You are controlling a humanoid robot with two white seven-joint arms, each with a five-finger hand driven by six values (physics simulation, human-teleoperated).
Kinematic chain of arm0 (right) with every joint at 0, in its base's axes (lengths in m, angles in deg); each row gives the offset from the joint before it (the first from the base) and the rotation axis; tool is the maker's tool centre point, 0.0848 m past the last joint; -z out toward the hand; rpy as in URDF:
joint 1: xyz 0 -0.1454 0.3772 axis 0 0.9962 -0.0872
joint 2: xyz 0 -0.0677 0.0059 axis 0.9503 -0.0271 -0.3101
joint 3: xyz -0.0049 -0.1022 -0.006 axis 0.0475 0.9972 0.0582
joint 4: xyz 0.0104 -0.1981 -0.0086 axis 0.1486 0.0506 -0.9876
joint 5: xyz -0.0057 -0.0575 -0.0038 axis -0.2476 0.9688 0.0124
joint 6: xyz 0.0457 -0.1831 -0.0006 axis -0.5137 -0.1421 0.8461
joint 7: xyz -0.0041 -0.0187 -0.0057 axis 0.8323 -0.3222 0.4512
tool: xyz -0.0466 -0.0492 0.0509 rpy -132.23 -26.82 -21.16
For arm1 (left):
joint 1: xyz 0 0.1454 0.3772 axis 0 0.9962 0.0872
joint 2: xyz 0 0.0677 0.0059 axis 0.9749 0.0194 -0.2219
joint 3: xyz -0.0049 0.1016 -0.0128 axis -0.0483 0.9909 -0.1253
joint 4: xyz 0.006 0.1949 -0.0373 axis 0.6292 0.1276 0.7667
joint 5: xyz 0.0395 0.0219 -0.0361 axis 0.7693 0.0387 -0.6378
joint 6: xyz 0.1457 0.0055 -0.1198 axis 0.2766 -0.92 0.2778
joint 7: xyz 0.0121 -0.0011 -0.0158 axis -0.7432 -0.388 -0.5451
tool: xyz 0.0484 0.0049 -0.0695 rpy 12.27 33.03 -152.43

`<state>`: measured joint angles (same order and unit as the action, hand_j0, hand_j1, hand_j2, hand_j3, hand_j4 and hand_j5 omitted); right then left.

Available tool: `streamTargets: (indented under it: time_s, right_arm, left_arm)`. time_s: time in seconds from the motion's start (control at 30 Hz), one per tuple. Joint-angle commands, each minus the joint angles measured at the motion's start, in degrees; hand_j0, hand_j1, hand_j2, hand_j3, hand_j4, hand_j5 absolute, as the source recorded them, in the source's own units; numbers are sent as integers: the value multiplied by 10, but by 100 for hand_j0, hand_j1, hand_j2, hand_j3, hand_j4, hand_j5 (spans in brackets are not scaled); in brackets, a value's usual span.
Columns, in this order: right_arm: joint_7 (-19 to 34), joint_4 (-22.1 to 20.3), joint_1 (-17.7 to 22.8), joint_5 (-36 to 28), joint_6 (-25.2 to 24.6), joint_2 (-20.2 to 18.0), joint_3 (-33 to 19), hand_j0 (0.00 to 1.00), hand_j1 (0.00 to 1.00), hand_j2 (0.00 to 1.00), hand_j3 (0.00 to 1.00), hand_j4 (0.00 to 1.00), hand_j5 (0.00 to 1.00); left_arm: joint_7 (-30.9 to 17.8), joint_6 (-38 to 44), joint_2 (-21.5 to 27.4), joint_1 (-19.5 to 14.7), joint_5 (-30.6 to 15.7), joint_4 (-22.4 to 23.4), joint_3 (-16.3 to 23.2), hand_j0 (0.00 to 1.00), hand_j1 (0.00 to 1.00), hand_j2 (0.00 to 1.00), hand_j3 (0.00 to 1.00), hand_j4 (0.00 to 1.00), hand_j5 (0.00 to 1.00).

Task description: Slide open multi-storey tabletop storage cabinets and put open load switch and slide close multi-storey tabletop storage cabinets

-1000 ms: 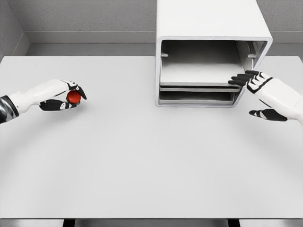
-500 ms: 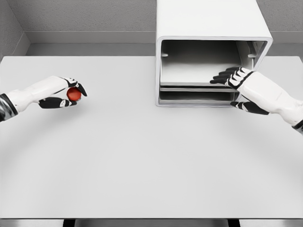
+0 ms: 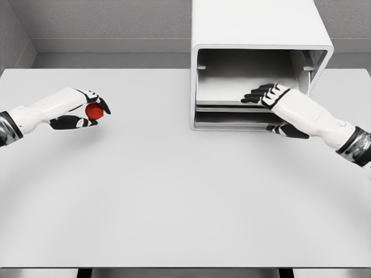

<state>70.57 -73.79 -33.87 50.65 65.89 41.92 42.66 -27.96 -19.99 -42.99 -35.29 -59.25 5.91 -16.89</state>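
White fills nearly the whole scene: a white desk (image 3: 174, 191), and at the upper centre-right of the frame a white storage cabinet (image 3: 255, 26) with its front facing the camera. Its upper bay is open and hollow, with a flat tray (image 3: 232, 87) on its floor; a narrower slot sits below. The right hand (image 3: 268, 95), entering from the right edge, reaches into the cabinet mouth with dark fingers (image 3: 253, 93) laid flat along the tray's front edge and the thumb (image 3: 284, 130) lower, by the bottom slot. Whether it actually pinches the edge is unclear. The left hand (image 3: 81, 110) sits at the left of the frame above the desk, fingers closed around the load switch (image 3: 93, 111), which shows only as a small, round, glossy red piece. The cabinet lies well apart to the right of that hand and slightly higher in the frame. So the right hand is far nearer the tray, while the switch must travel rightward across the desk to the opening.
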Motion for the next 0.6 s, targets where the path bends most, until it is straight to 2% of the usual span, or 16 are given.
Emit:
streamTargets:
  time_s: [0.0, 0.17, 0.43, 0.57]
  right_arm:
    - [0, 5, 0, -1, -1, 3, 10, 90, 90, 90, 90, 90, 90]
    - [-1, 3, 7, 0, -1, 1, 11, 95, 95, 95, 95, 95, 95]
    - [-2, 0, 10, -1, -1, -2, 11, 96, 96, 96, 96, 96, 96]
    - [-2, -1, 25, -4, -1, -3, 10, 99, 99, 99, 99, 99, 99]
  left_arm:
    - [0, 2, 0, 0, -5, -12, 0, 53, 53, 53, 53, 53, 53]
    - [0, 2, 0, 0, -5, -19, 0, 53, 53, 53, 53, 53, 53]
    - [0, 2, 0, 1, -7, -40, 0, 53, 53, 53, 53, 53, 53]
    - [0, 2, 0, 1, -7, -47, 0, 53, 53, 53, 53, 53, 53]
